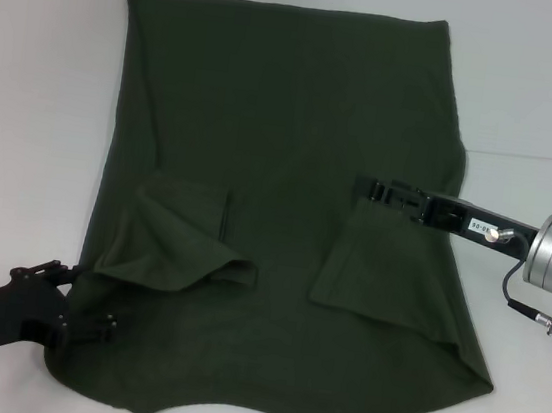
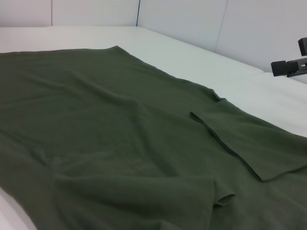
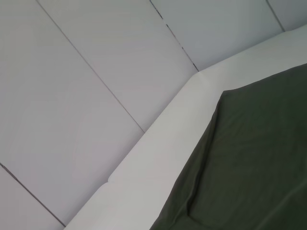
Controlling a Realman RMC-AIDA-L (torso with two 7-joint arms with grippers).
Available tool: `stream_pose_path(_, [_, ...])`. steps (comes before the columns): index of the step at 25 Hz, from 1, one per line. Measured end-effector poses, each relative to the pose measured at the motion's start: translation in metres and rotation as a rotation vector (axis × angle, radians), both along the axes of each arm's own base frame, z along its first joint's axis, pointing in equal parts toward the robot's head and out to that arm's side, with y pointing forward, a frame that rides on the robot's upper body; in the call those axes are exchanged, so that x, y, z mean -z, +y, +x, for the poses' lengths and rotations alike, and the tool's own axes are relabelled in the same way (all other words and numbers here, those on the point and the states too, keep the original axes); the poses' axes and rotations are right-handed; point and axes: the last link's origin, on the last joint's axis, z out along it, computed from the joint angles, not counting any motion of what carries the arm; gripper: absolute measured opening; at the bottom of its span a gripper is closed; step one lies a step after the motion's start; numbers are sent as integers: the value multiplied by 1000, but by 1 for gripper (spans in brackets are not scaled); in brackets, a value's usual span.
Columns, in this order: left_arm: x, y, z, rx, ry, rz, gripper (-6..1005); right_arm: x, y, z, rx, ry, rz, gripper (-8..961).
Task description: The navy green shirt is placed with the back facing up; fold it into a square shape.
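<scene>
The navy green shirt [image 1: 291, 168] lies flat mid-frame on the white bench [image 1: 39, 87], sleeves folded in. The left hand [image 1: 76, 318] touches its lower-left edge, the right hand [image 1: 383, 193] hovers over the right sleeve; both hands are open.

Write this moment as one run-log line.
navy green shirt: flat, both sleeves folded inward | left gripper: near-left shirt edge | right gripper: above right sleeve

Navy green shirt [image 1: 292, 158] flat — both sleeves folded in.
</scene>
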Motion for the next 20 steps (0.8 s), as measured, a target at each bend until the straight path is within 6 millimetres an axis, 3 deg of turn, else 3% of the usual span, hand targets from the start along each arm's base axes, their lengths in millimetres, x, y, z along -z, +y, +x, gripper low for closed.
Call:
stream_pose_path(6, [-2, 1, -2, -18, 4, -2, 871, -1, 0, 0, -1, -2, 4, 911])
stream_pose_path(12, [-3, 3, -4, -39, 23, 3, 690, -1, 0, 0, -4, 0, 1, 909])
stream_pose_path(17, [-5, 4, -4, -45, 23, 10, 450, 0, -1, 1, -1, 3, -3, 906])
stream_pose_path(20, [-6, 5, -5, -50, 25, 16, 361, 0, -2, 3, 3, 4, -3, 905])
